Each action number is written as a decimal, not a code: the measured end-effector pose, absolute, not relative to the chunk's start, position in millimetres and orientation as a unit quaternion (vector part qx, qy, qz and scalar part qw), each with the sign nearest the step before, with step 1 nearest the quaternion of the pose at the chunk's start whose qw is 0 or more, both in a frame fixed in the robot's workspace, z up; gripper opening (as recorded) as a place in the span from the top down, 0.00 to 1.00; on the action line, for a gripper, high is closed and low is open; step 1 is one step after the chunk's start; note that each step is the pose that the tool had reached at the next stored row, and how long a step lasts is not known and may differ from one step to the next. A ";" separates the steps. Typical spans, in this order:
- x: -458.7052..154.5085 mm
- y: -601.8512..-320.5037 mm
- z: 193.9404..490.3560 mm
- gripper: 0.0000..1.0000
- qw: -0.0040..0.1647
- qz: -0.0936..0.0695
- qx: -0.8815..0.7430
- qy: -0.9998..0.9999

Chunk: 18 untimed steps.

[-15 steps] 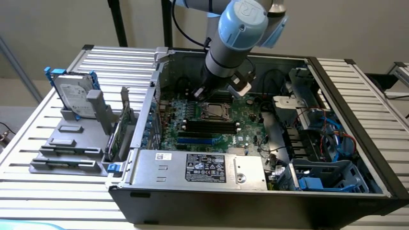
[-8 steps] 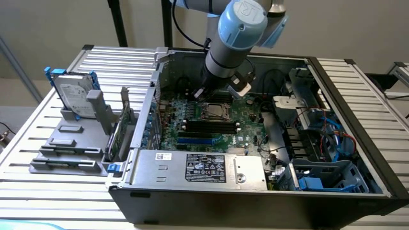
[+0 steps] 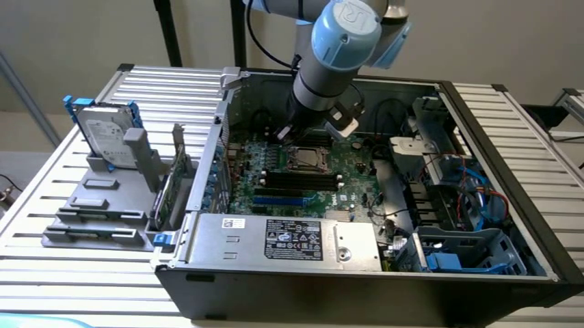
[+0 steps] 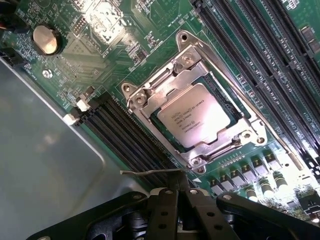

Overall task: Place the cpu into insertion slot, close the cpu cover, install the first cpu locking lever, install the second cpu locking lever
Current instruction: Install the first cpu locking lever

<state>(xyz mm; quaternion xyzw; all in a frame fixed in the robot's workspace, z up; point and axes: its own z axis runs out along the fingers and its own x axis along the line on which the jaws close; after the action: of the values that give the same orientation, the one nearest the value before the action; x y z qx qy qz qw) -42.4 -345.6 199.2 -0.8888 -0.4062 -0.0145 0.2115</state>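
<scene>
Your gripper [image 4: 181, 194] has its two fingers pressed together. They hang just over the edge of the insertion slot [image 4: 223, 100], beside the nearer memory slots [image 4: 125, 137]. The cpu [image 4: 192, 117] lies flat in the slot with its silvery face up, and the cpu cover [image 4: 150, 102] is down around it, so the chip shows through the window.

A thin locking lever [image 4: 150, 172] runs from the corner of the cover toward the fingertips. I judge this lever to be the main risk. It is springy wire, and closed fingers give it only a narrow edge to rest on. If it slides off, it may snap back and strike the green board [image 4: 150, 45] or the small parts beside the slot. A push at a slant could also scrape the memory slots, or miss the catch, which would leave the cover loose.

Some things you cannot check from here:
- The place where the lever meets the fingers is hidden behind the finger bodies, so I cannot tell whether they pinch it, press it or only stand near it.
- The other lever [image 4: 250, 105] lies along the far side of the cover, but its end is hard to make out, so whether it is latched is not clear.
- In the exterior view the fingertips are partly hidden.
</scene>
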 end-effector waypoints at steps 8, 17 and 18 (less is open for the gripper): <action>-39.0 -344.1 198.4 0.89 0.210 -0.014 -0.889 -0.406; -34.1 -342.7 196.8 0.89 0.209 -0.013 -0.890 -0.406; -33.4 -342.5 196.6 0.89 0.208 -0.013 -0.890 -0.406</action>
<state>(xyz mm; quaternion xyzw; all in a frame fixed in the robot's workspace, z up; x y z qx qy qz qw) -33.4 -342.5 196.6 -0.8895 -0.4063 -0.0131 0.2084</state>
